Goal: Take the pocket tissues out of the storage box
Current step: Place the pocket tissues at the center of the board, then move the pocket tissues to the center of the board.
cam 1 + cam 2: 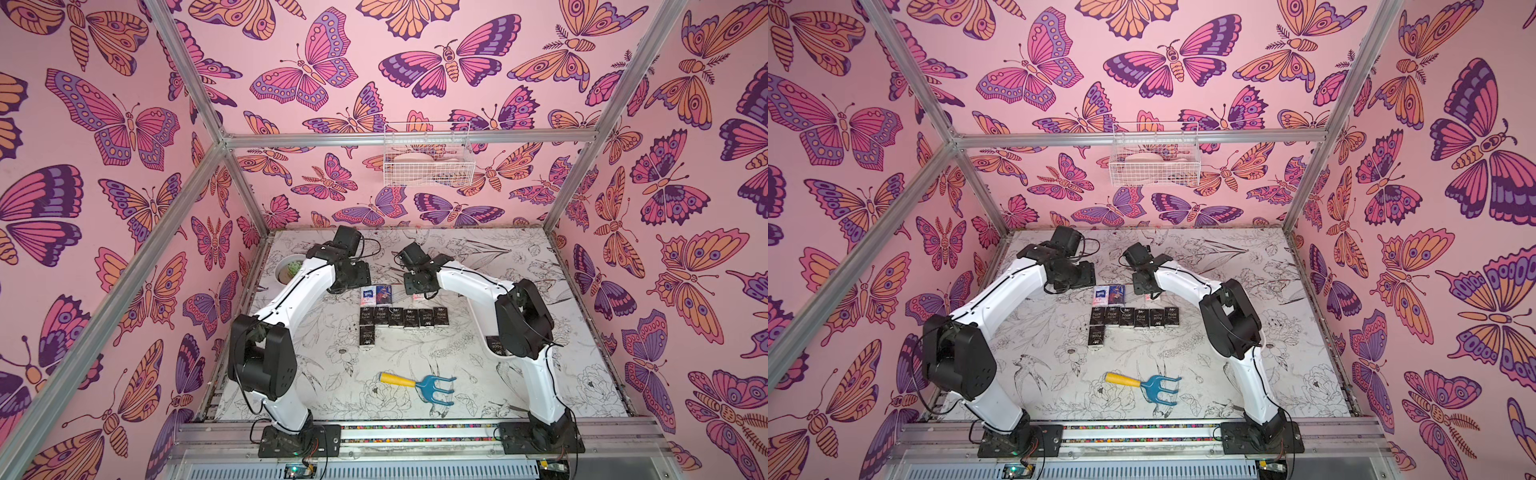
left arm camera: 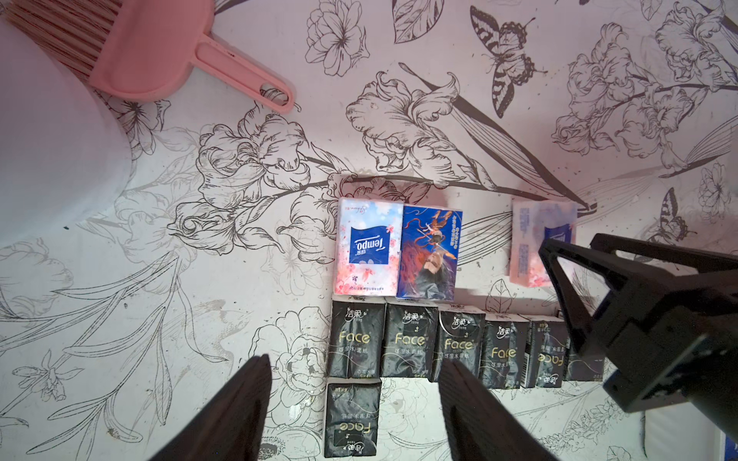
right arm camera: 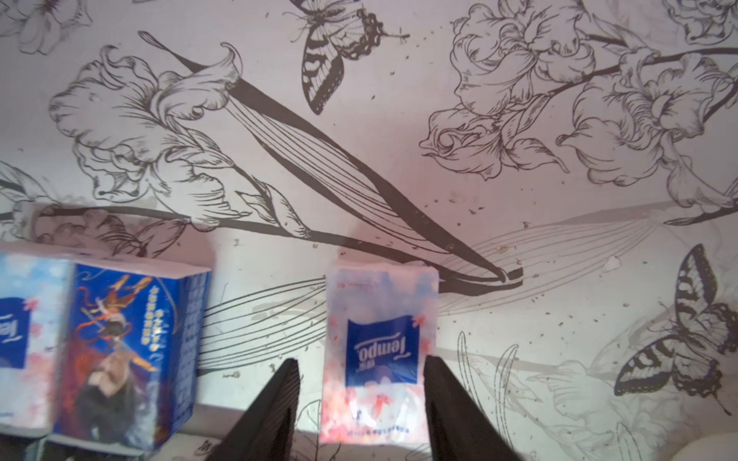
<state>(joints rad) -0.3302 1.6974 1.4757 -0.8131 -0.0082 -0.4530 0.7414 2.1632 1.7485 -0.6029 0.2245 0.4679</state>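
Where the right gripper (image 3: 362,361) stands with jaws parted, a Tempo packet (image 3: 379,303) lies flat between them, seemingly unclamped. The left gripper (image 2: 353,363), jaws likewise apart and empty, hangs over the black Face row (image 2: 411,343). Farthest from either pair of jaws, one more packet (image 1: 495,345) shows in the storage box (image 1: 488,354), mostly hidden under the right arm (image 1: 469,282). These pocket tissues (image 1: 399,318) are probably light, soft and film-slick, best gripped across the narrow width at mid-length.

You see a toy garden fork (image 1: 419,384) with a yellow handle and blue prongs. It lies on the flowery table (image 1: 415,353), near the front. A white wire basket (image 1: 415,172) hangs on the butterfly wall. A white pot (image 1: 278,272) holds a green plant. A pink brush (image 2: 151,52) lies on the table.
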